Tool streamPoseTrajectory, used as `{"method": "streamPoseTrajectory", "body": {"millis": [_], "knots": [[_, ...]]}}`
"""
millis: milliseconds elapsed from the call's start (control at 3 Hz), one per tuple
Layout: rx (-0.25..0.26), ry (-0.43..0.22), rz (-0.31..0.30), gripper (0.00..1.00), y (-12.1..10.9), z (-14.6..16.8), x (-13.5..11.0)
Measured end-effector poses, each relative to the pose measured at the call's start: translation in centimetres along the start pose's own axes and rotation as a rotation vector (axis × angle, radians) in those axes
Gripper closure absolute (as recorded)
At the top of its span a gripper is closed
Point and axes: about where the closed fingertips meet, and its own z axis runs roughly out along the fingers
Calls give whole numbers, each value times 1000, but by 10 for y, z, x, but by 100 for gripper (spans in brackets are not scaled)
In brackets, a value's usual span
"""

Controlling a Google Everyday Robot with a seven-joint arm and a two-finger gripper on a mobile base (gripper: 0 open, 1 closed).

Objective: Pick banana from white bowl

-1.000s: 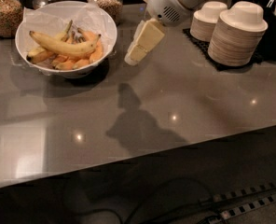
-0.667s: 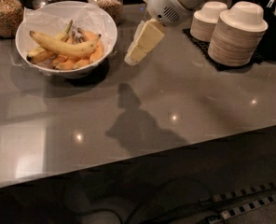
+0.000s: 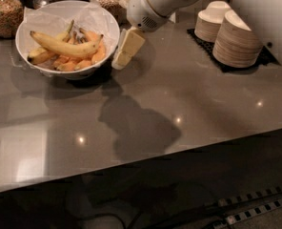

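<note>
The long yellow banana point(image 3: 65, 46) lies across the top of the white bowl point(image 3: 110, 25), which is lined with crinkled white paper and stands at the counter's back left. Under and beside it lie shorter bananas point(image 3: 40, 56) and orange fruit pieces point(image 3: 79, 63). My gripper point(image 3: 126, 49), cream-coloured on a white arm, hangs just right of the bowl's rim, pointing down and left. It is close to the rim and well above the counter, and holds nothing.
Two stacks of upturned beige paper bowls point(image 3: 236, 39) stand on a black mat point(image 3: 269, 56) at the back right. Glass jars point(image 3: 3, 11) of dry food line the back behind the bowl. The grey counter point(image 3: 179, 94) ends at a front edge, with dark floor below.
My gripper has moved left and slightly down, closer to the bowl's right rim. The bowl and its fruit have not moved.
</note>
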Motion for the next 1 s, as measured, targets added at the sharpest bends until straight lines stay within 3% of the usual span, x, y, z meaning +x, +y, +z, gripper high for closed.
{"method": "streamPoseTrajectory", "body": {"millis": [333,667,1000], "knots": [[-66,-46,-54,0,-10,59,-22],[-104,-93,-88,18,-21,104,-49],[-115,-117,-95,41,-34,130,-68]]}}
